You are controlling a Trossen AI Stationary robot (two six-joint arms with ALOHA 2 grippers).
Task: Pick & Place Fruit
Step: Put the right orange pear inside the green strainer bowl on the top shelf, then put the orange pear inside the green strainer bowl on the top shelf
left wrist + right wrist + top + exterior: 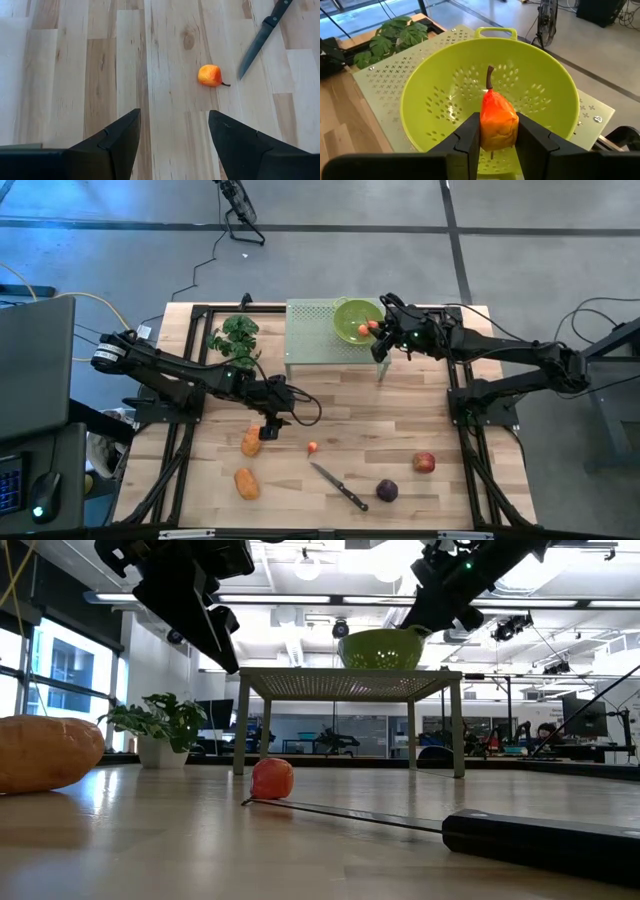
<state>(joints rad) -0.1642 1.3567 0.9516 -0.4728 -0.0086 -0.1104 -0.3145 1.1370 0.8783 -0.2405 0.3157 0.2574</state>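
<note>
High view: the right end effector (378, 330) is hovering over the green colander (352, 312) on the perforated stand (310, 335); the left end effector (270, 425) is hanging above the bench (400, 420). Left wrist view: its fingers are standing released, empty, near a small red-orange fruit (210, 75) beside the knife (260, 37). Right wrist view: fingers are clenching an orange-red fruit (496, 120) above the colander.

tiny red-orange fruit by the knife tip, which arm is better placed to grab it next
Left. The left gripper is open and empty over the table, near the tiny fruit. The right gripper is shut on another small fruit above the green colander.
</note>
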